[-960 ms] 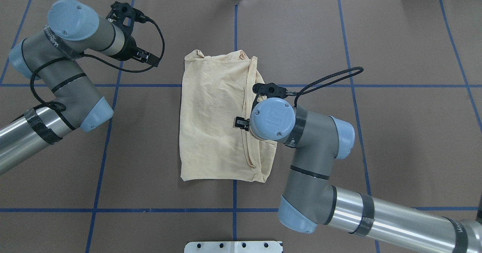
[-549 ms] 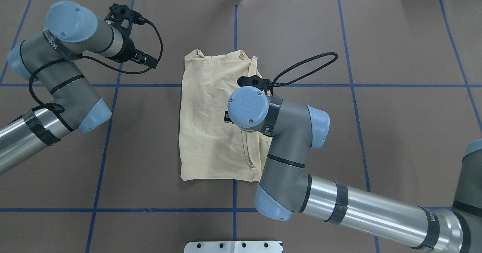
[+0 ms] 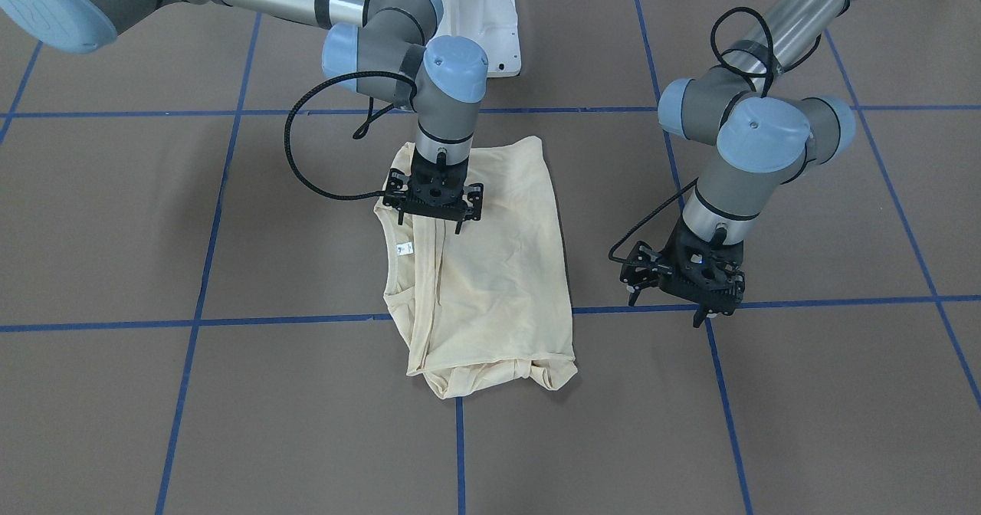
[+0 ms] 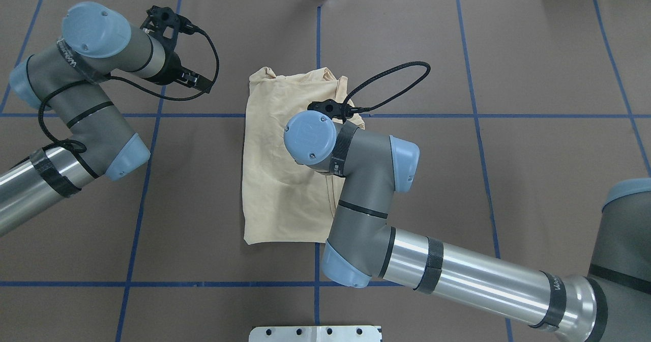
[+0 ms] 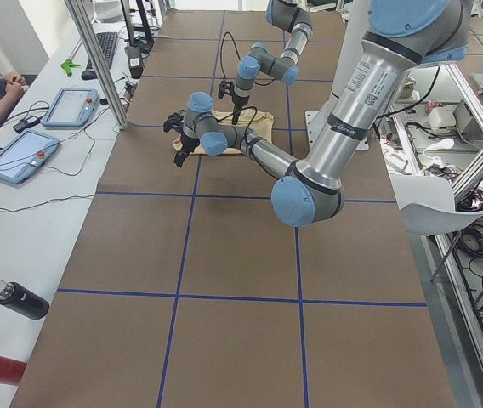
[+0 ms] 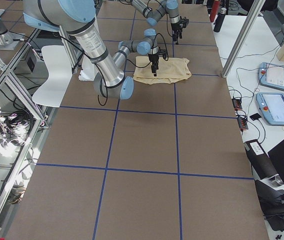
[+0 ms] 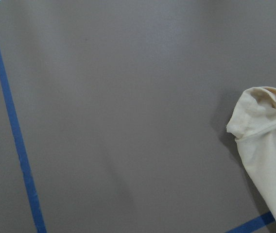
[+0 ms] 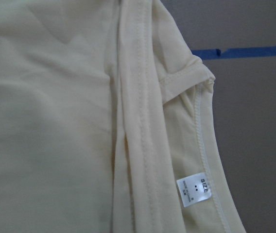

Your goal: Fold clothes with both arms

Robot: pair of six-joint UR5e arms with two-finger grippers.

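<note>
Right gripper (image 3: 431, 222) shifted over thin cream T-shirt (image 3: 506, 270), folded oblong, stitched hems

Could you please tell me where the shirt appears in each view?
Front-facing: shirt at centre.
Overhead: shirt at centre, partly under the right arm.
Left: shirt small, upper middle.
Right: shirt small, upper middle.
Left wrist: shirt at right edge.
Right wrist: shirt fills most of the frame.
Shared landmark: the blue tape line running under it.

Bright, even overhead light; soft shadow beside the T-shirt (image 7: 269, 160); wrist close-up slightly blurred.
</note>
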